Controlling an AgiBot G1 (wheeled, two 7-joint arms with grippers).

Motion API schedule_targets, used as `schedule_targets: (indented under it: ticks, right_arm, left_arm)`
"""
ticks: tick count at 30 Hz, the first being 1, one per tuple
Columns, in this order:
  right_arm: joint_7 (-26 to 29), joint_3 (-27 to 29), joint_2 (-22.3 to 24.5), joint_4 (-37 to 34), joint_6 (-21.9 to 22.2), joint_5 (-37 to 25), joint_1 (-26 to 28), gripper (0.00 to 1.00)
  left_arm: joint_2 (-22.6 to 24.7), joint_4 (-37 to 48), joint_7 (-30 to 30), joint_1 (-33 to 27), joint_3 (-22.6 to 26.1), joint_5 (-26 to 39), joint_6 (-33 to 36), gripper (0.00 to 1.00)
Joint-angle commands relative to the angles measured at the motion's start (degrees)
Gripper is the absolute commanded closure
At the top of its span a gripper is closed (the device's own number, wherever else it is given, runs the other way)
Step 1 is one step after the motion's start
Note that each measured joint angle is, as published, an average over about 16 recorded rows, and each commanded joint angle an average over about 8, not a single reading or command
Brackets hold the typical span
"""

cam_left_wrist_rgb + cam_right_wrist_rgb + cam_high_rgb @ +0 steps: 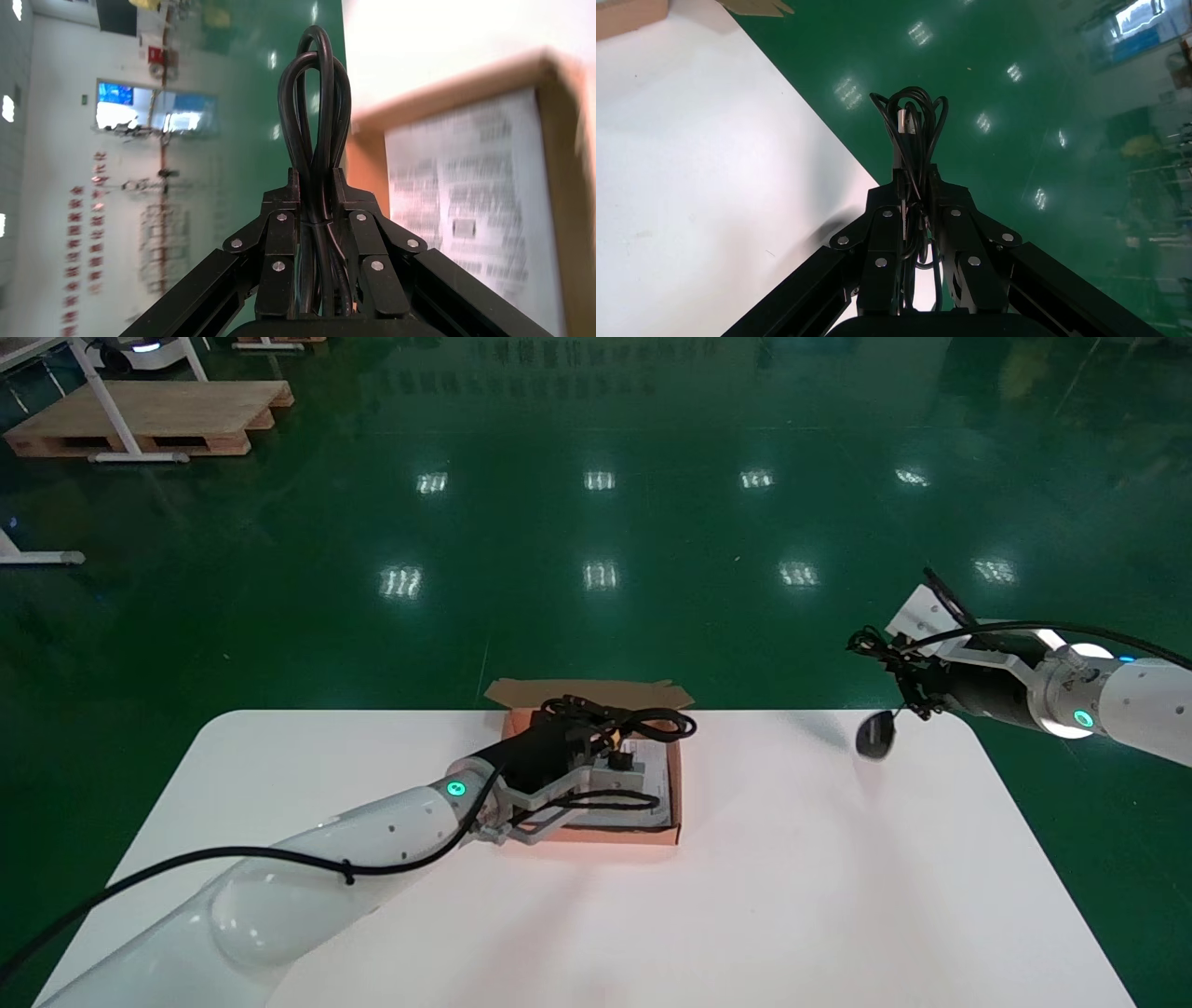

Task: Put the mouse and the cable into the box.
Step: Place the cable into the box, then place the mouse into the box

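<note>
An orange cardboard box [652, 836] lies open at the table's far middle, with a printed leaflet [464, 196] inside. My left gripper [601, 736] hovers over the box, shut on a bundled black cable [652, 724]. In the left wrist view the cable loop [314, 105] sticks out past the left gripper [316, 184], beside the box wall [555, 175]. My right gripper [908, 682] is above the table's far right corner, shut on the mouse's coiled cord [910, 123]. The black mouse [875, 735] dangles below it, just over the tabletop. The right wrist view shows the right gripper [916, 184] but not the mouse.
The white table [792, 896] spreads bare in front of and to the right of the box. The box's brown flap [587, 692] hangs open past the far edge. Green floor lies beyond, with a wooden pallet [149, 421] far back left.
</note>
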Motion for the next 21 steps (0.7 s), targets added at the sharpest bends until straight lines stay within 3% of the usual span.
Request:
schedule_targets:
  ticks: [1,13,14,21]
  right_arm:
    - [0.0,0.0,0.0,0.0,0.0,0.0,0.0,1.0]
    - [0.0,0.0,0.0,0.0,0.0,0.0,0.0,1.0]
    - [0.0,0.0,0.0,0.0,0.0,0.0,0.0,1.0]
    - [0.0,0.0,0.0,0.0,0.0,0.0,0.0,1.0]
  left_arm:
    - [0.3,1.3,2.1,0.6,2.0,-0.4,-2.8,1.0]
    - [0.3,6.1,3.7,-1.2,10.6,-8.7,-7.0,1.0]
    - [0.2,6.3,3.7,-1.3,11.2,-9.4,-7.1,0.95]
    - [0.3,7.4,3.8,-1.8,13.7,-12.8,-7.5,0.08]
